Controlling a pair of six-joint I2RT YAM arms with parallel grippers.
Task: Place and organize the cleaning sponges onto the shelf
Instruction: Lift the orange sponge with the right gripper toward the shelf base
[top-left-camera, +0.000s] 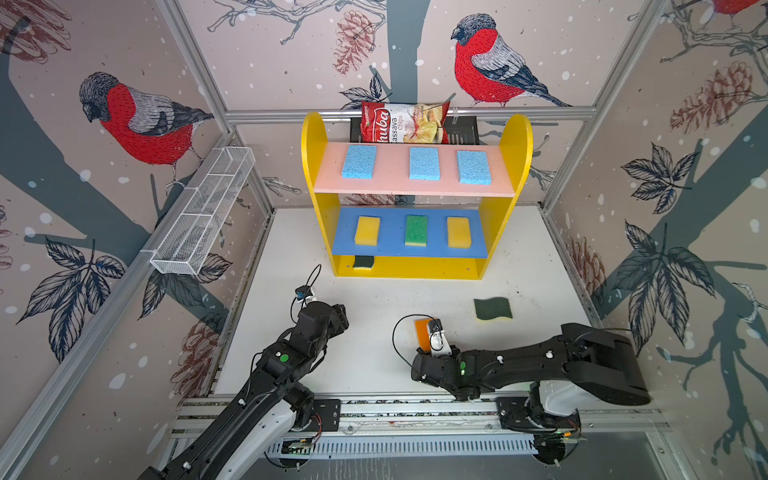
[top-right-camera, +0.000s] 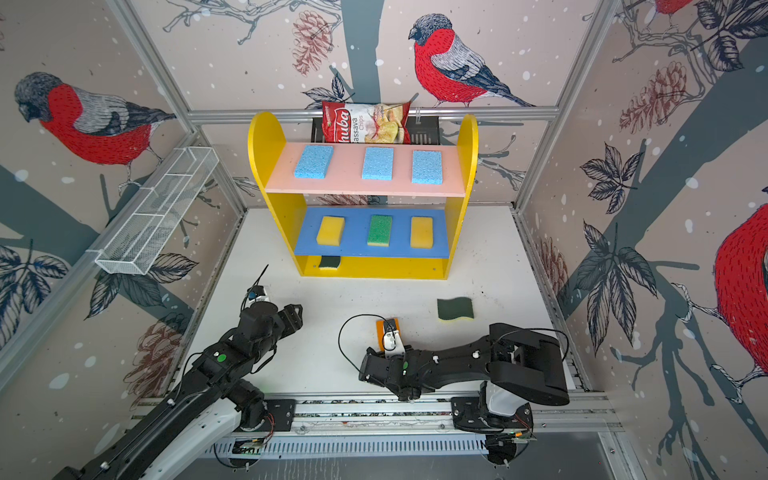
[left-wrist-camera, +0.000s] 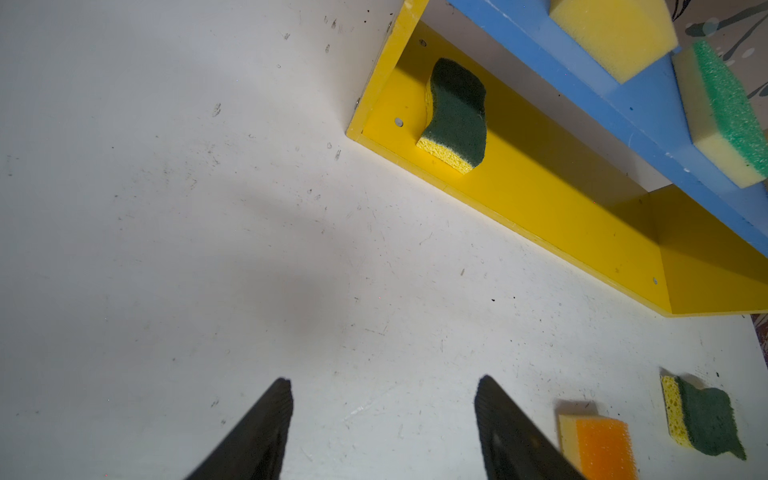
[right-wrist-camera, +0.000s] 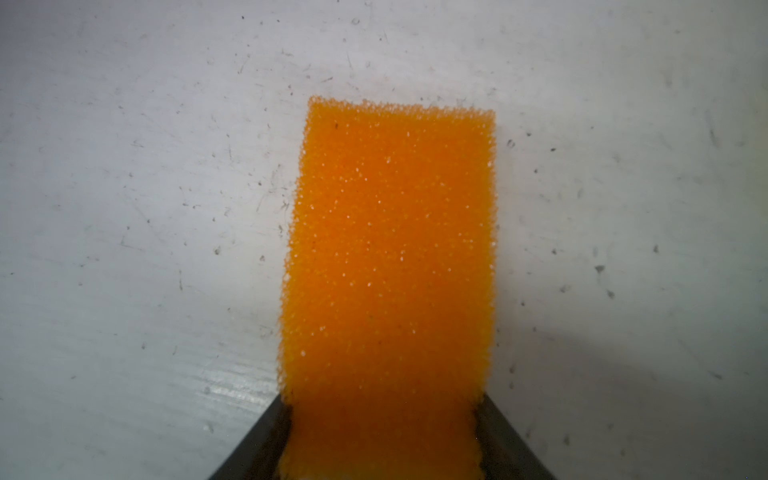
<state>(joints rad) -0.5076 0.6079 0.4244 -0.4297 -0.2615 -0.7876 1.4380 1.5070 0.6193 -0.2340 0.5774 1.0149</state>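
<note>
Red chips bag (top-left-camera: 405, 123): "huba", "assava Chips" readable; no other text legible.

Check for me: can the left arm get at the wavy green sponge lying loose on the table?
Probably not cleanly. The left gripper is open and empty, but the wavy sponge lies on the right side, and the right gripper, pressed onto the orange sponge, sits between them.

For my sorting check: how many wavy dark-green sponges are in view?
2. One wavy sponge lies at the left end of the shelf's yellow base; the second wavy sponge lies on the table. No other hides under the blue board.
</note>
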